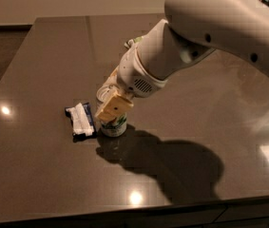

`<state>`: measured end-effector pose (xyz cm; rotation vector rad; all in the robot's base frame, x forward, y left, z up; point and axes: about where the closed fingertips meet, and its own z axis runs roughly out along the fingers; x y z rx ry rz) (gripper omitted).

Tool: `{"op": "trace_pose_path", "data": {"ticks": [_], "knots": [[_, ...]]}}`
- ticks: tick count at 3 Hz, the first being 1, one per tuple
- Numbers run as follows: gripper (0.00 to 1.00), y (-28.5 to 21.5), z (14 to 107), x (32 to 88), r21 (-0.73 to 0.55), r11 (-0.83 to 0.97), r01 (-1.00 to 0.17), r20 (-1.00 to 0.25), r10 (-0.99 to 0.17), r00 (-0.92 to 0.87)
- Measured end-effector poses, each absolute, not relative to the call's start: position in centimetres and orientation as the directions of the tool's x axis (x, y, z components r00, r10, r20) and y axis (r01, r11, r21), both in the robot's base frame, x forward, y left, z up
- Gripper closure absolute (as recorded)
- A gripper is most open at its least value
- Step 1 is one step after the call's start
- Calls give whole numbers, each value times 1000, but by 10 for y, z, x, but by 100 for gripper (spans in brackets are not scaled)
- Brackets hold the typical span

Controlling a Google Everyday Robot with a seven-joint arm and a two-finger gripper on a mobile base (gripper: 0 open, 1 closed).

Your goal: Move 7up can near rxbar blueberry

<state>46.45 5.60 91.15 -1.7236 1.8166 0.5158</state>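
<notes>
Dark table (pixel 48 61) — one tool (pixel 111 109) sits at one 7up can (pixel 115 127), beside one rxbar blueberry (pixel 81 120)

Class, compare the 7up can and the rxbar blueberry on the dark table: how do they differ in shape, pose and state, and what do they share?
The 7up can is a cylinder; the rxbar blueberry is a flat rectangle. The can stands upright; the bar lies flat. The claw sits at the can, partly hiding it; the bar lies uncovered. Both rest side by side on the table.
</notes>
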Motion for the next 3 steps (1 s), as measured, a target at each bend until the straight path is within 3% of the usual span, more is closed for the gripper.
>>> {"op": "trace_pose_path", "data": {"ticks": [1,2,3], "knots": [[12,57,913,463,-113,89,-990,-641,-768,4],[0,58,914,462,-116,87,-989,-640,-768,7],[0,58,914,462,-116,87,-989,-640,-768,7]]}}
